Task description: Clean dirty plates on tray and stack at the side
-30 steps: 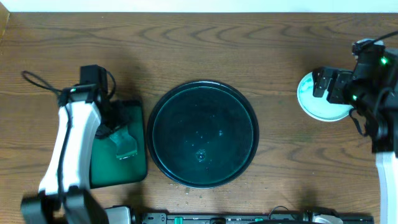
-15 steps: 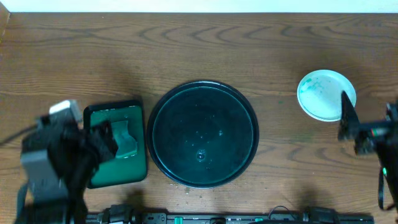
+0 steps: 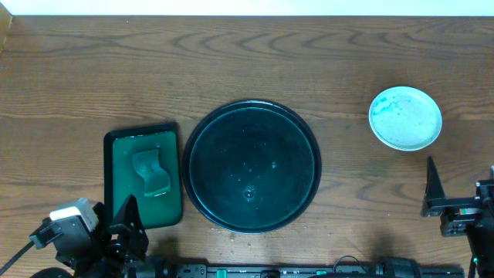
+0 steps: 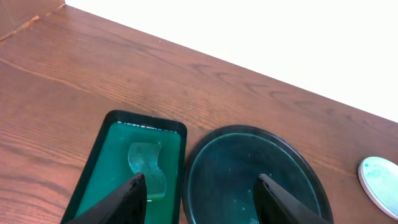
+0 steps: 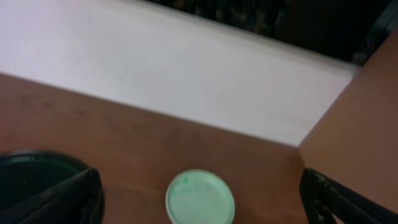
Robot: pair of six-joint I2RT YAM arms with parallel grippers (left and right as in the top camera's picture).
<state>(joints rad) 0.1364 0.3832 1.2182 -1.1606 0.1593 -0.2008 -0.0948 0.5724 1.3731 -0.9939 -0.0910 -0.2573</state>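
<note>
The round black-green tray (image 3: 202,139) lies mid-table with no plate on it; it also shows in the left wrist view (image 4: 205,162). A white, teal-tinted plate (image 3: 405,117) with faint green specks rests on the bare wood at the right, apart from the tray; the right wrist view shows it (image 5: 200,199) far below, between the fingers. My left gripper (image 3: 123,228) is open and empty at the front left edge, with its fingers (image 4: 124,199) high above the table. At the front right my right gripper (image 3: 434,189) stands wide open, also empty.
A smaller green rectangular tray (image 3: 116,166) left of the round tray holds a pale green sponge (image 3: 152,171). A white wall edge runs along the table's far side. A black rail lies along the front edge.
Both arms have pulled back to the front edge. The left left the green tray and sponge; the right left the plate, which now shows whole.
</note>
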